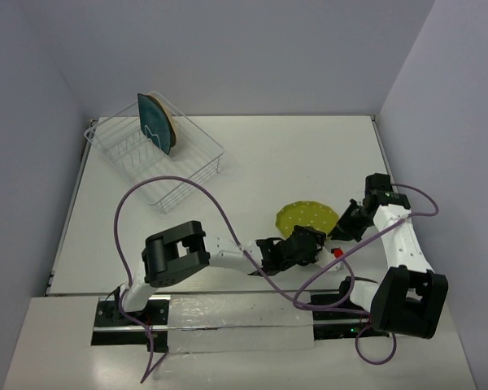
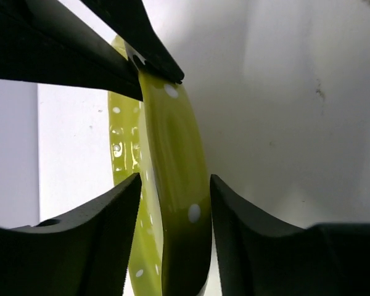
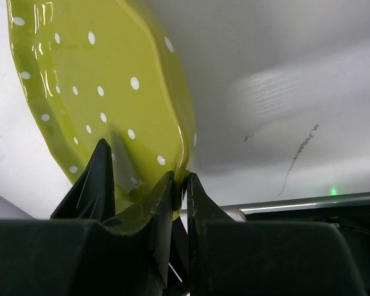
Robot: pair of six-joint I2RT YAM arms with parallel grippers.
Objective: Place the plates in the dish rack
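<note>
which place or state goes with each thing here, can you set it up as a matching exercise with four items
Things:
1. teal plate
2. yellow-green plate
3. dish rack
4. right gripper

Places or states:
a. far left part of the table
b. standing on edge between wire prongs
c. gripped by its rim, right of centre
d. clamped shut on a dotted rim

Pairs: 1-b, 2-c, 3-a, 4-d

High rear overview, both wrist cameras close on yellow-green plate [image 2: 172,185]
</note>
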